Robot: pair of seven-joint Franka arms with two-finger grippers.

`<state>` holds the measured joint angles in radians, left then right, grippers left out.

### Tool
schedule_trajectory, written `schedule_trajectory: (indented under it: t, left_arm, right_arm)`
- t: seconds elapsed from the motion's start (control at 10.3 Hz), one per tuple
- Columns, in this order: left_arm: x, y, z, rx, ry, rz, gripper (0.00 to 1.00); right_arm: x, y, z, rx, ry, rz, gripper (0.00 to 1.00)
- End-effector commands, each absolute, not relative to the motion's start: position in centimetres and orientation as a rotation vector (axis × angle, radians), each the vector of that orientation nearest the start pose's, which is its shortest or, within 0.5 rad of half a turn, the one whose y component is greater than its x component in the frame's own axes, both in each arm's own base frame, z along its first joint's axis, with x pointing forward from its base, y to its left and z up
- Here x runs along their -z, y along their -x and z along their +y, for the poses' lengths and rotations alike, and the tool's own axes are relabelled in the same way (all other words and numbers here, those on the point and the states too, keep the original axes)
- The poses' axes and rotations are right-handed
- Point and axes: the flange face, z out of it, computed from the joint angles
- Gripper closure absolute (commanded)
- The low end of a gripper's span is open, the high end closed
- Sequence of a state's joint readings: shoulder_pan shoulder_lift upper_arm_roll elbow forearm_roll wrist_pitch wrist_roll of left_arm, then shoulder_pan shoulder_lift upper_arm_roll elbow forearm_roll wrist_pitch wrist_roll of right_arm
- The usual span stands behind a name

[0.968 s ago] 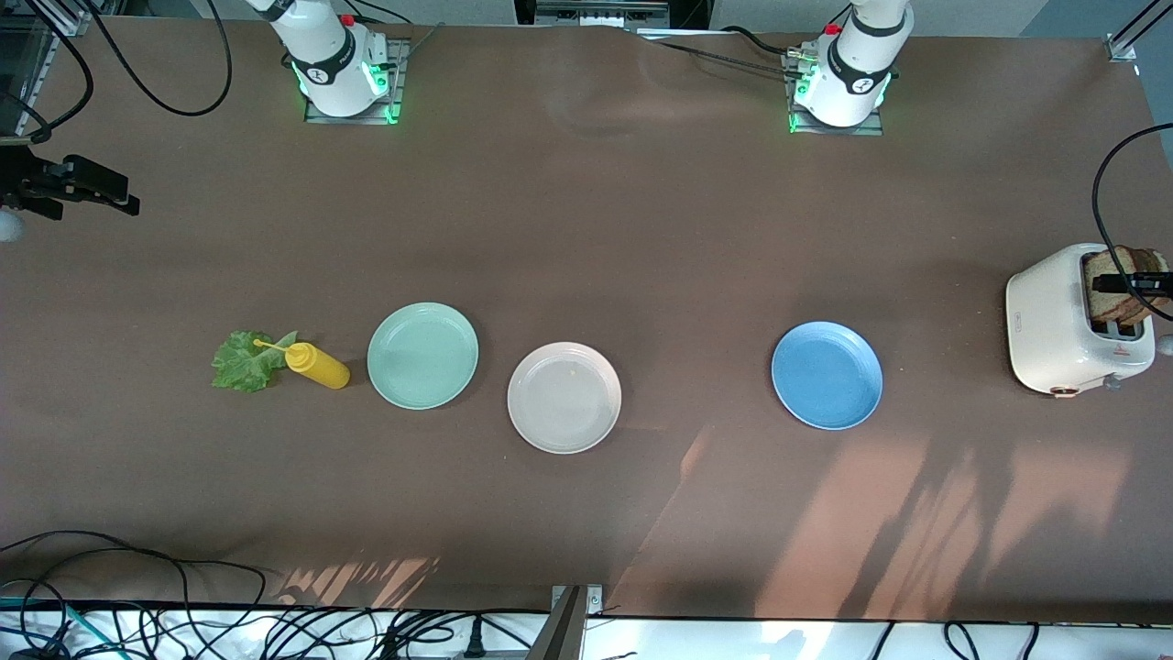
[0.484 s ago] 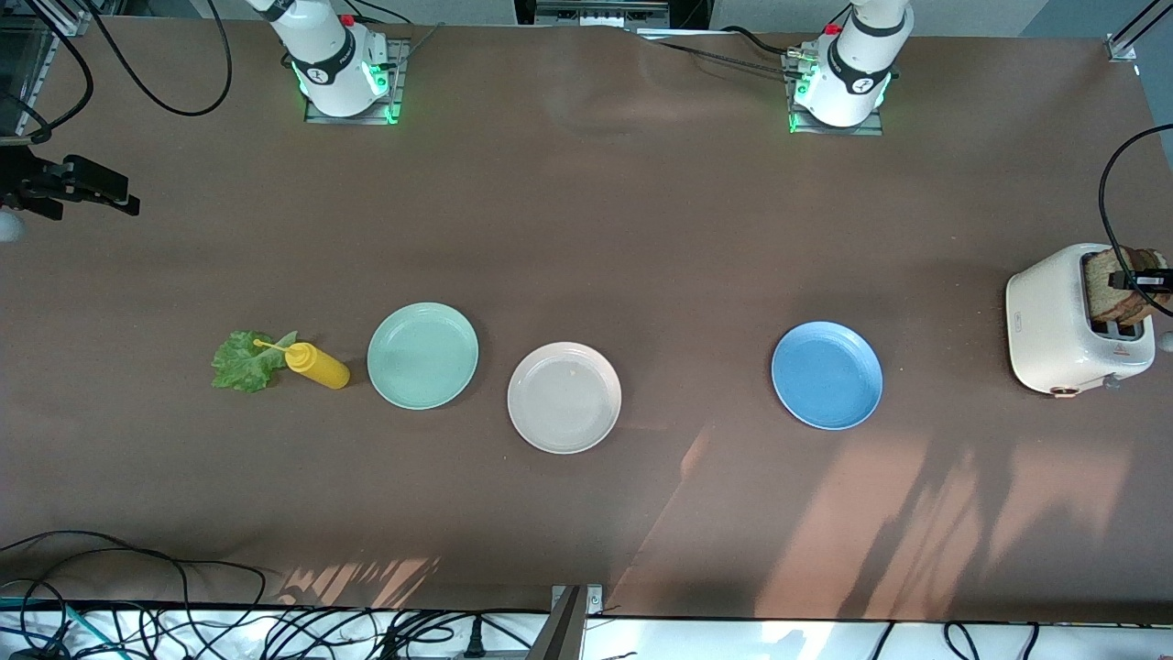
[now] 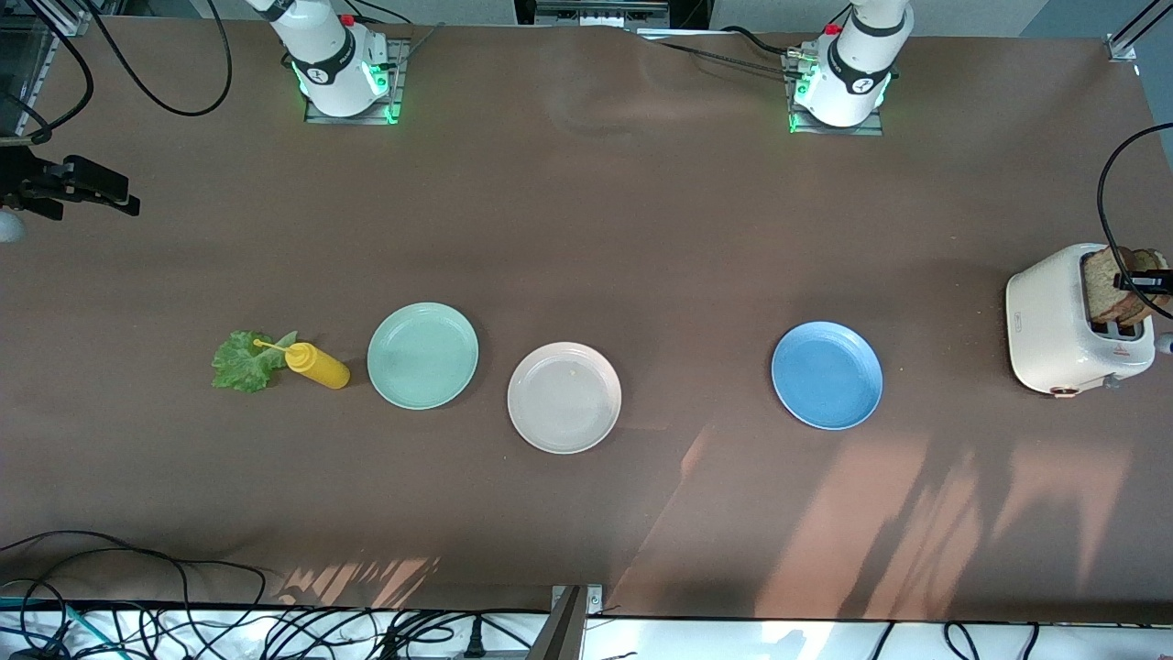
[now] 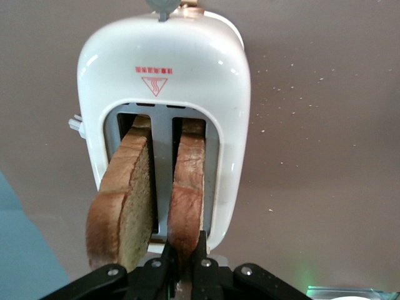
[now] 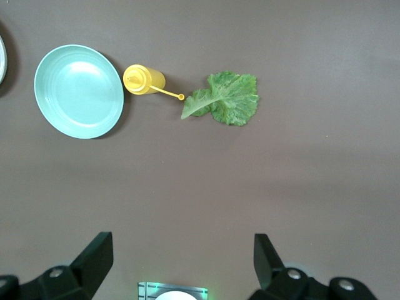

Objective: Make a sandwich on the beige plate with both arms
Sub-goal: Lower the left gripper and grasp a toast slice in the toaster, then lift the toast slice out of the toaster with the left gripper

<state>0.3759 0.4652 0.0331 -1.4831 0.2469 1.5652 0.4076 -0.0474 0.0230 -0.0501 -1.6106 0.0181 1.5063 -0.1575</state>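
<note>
Two brown toast slices [image 3: 1107,282] stand in the white toaster [image 3: 1054,321] at the left arm's end of the table. My left gripper [image 3: 1144,280] is over the toaster, shut on one slice [image 4: 189,181]; the other slice [image 4: 122,200] stands free in its slot beside it. The beige plate [image 3: 564,397] lies bare mid-table. The green lettuce leaf [image 3: 240,362] lies toward the right arm's end, also in the right wrist view [image 5: 228,100]. My right gripper [image 3: 101,188] hangs high over that end, open and empty [image 5: 181,239].
A yellow squeeze bottle [image 3: 318,365] lies with its nozzle on the lettuce. A mint-green plate [image 3: 422,355] sits beside the bottle. A blue plate [image 3: 827,374] lies between the beige plate and the toaster. A black cable [image 3: 1104,197] loops above the toaster.
My left gripper has hardly moved over the toaster, with the slice between its fingers. The right arm has not moved.
</note>
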Motion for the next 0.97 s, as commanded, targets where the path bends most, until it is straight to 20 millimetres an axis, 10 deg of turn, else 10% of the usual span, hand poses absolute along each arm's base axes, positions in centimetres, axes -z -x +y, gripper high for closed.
schedule_trajectory:
  t: [0.0, 0.39, 0.87]
  left_arm:
    - [-45.9, -59.6, 24.3, -0.705, 2.927, 0.109, 1.00]
    - [-54.0, -62.2, 12.5, -0.616, 2.927, 0.260, 1.00]
    - [-51.1, -63.8, -10.6, -0.642, 3.119, -0.394, 1.00]
  right_arm:
    - [-58.7, -54.8, -5.2, -0.190, 3.102, -0.078, 0.00]
    - [-58.7, -54.7, -5.2, -0.198, 3.101, -0.078, 0.00]
    - [-58.8, -54.8, -5.1, -0.188, 3.102, -0.081, 0.00]
